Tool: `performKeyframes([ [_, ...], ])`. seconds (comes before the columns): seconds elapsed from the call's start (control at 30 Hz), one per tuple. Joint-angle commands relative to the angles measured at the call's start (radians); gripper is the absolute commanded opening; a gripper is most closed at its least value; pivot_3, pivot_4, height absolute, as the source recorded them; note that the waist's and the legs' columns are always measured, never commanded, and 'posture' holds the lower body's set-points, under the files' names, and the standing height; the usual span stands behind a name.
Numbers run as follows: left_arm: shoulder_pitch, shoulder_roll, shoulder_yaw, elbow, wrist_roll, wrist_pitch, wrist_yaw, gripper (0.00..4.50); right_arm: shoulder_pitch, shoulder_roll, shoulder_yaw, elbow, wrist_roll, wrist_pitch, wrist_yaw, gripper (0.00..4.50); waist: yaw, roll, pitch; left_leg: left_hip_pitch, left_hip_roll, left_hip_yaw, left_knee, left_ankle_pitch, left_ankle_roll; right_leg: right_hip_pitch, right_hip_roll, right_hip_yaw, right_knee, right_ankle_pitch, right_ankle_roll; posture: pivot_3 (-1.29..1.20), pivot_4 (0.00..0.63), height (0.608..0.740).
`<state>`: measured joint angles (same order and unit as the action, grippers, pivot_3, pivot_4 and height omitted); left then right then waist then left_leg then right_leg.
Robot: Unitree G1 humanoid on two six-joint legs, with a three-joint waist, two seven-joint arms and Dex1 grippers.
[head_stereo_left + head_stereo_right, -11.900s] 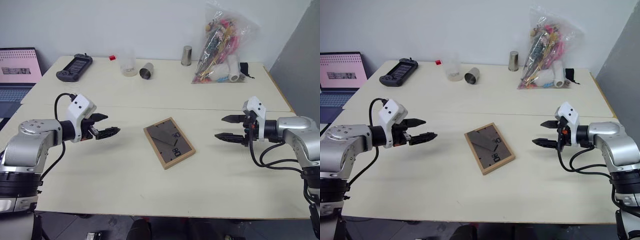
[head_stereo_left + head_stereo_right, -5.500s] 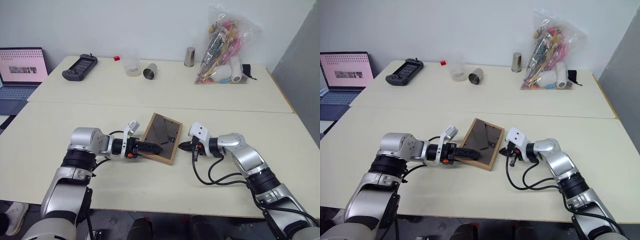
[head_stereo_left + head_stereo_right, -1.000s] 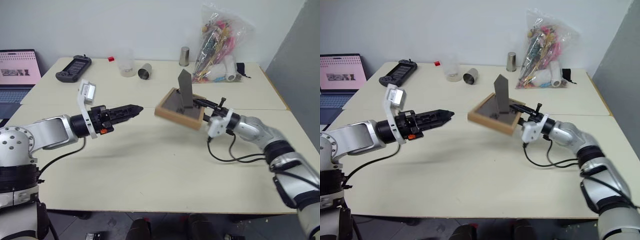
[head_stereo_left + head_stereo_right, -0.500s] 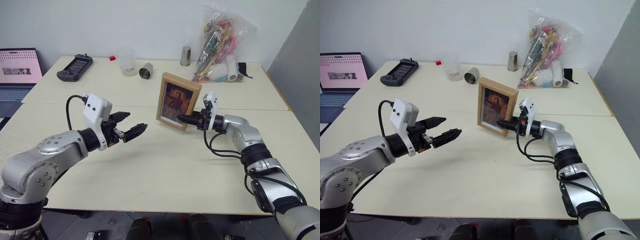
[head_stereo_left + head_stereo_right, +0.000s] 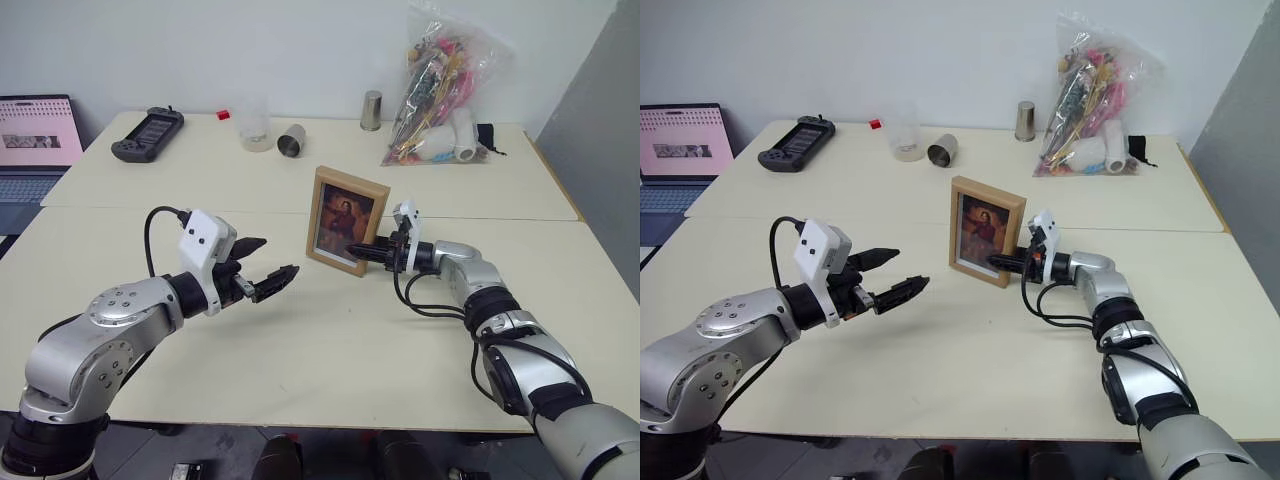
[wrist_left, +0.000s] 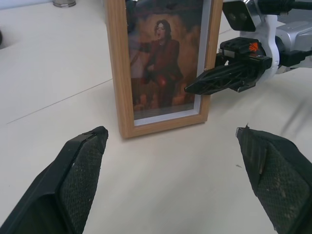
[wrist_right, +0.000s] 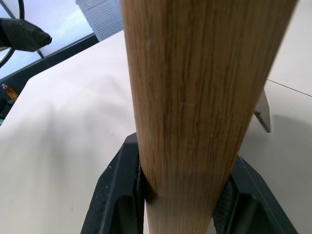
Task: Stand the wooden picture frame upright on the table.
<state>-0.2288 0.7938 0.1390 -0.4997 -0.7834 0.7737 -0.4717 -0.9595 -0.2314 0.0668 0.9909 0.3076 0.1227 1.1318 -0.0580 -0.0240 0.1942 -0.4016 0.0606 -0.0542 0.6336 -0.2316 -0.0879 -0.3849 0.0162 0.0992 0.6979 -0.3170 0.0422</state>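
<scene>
The wooden picture frame (image 5: 346, 221) stands upright on the table (image 5: 330, 370), portrait side facing the robot, lower edge on the tabletop near the seam between the two table halves.

Right gripper (image 5: 366, 253): clamped on the frame's right-hand side rail, low down near the bottom corner. In the right wrist view the wooden edge (image 7: 195, 97) runs up between the two black fingers (image 7: 122, 195), one pad on each face of the rail (contact looks firm on both sides). The gripper lies roughly level, pointing toward the robot's left. A grey tab of the fold-out stand (image 7: 262, 112) shows behind the rail, beyond the fingers.

Left gripper (image 5: 266, 268): jaws spread wide, holding nothing. It hangs above the table, apart from the frame. The frame is ahead of it and slightly to its right; in the left wrist view the portrait (image 6: 163, 58) sits between and beyond the two fingertips (image 6: 87, 156), with the right gripper's finger seen reaching in at the frame's lower corner.

Beyond the frame, well past both grippers, at the far edge: a game controller (image 5: 148, 134), a clear cup (image 5: 254, 130), a metal cup lying on its side (image 5: 291, 141), an upright metal cup (image 5: 372, 111), and a clear bag of mixed items (image 5: 440, 90). A laptop (image 5: 35, 145) is far off to the left gripper's outer side.
</scene>
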Motion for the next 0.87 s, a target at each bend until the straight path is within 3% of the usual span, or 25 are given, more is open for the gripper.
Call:
performKeyframes([
  [0.03,-0.032,-0.010,0.001,0.007,0.035,-0.021,-0.019,4.50,-0.008,0.003,-0.033,0.017,-0.010,0.033,-0.013,2.14,0.000,0.000,0.000,0.000,0.000,0.000,0.000,0.000,0.000,0.000,0.000,0.000,0.000,0.000,0.000,0.00,0.150,0.740],
  [0.27,-0.070,-0.025,-0.017,0.056,0.090,-0.037,-0.065,4.50,0.040,-0.053,-0.046,-0.051,-0.030,0.042,-0.005,3.87,0.001,0.000,0.000,0.000,0.000,0.000,0.000,0.000,0.000,0.000,0.000,0.000,-0.001,0.000,0.000,0.00,0.150,0.740],
  [0.37,-0.084,-0.034,-0.021,0.091,0.115,-0.047,-0.082,4.50,0.153,-0.150,-0.036,-0.204,-0.038,0.065,0.036,4.44,0.011,0.000,0.000,-0.001,-0.001,0.000,-0.001,0.000,0.000,0.000,-0.001,0.000,-0.001,0.000,0.000,0.00,0.150,0.740],
  [0.5,-0.098,-0.033,-0.005,0.156,0.148,-0.064,-0.109,4.50,0.352,-0.292,-0.066,-0.535,-0.023,0.120,0.026,4.44,0.019,0.000,0.000,-0.002,-0.001,0.000,-0.002,0.000,0.000,0.000,-0.001,0.000,-0.002,0.000,0.000,0.00,0.150,0.740],
  [0.6,-0.122,-0.016,0.010,0.225,0.172,-0.084,-0.143,4.50,0.451,-0.341,-0.129,-0.851,0.061,0.292,-0.059,4.44,0.015,0.000,0.000,-0.001,0.000,0.000,-0.003,0.000,0.000,-0.001,0.000,0.000,-0.002,0.000,0.000,0.00,0.150,0.740],
  [0.73,-0.168,-0.001,0.032,0.318,0.188,-0.098,-0.188,4.50,0.534,-0.341,-0.165,-1.191,0.133,0.481,-0.209,4.44,-0.006,0.001,0.001,0.000,0.001,-0.001,-0.003,0.000,0.000,-0.001,0.001,0.000,0.000,0.000,0.000,0.00,0.150,0.740],
  [0.87,-0.193,0.011,0.029,0.354,0.204,-0.112,-0.225,4.50,0.567,-0.297,-0.157,-1.368,0.177,0.585,-0.331,4.44,-0.005,0.001,0.000,0.001,0.001,-0.001,-0.003,0.000,0.000,-0.001,0.002,0.000,0.000,-0.001,0.001,0.00,0.150,0.740],
])
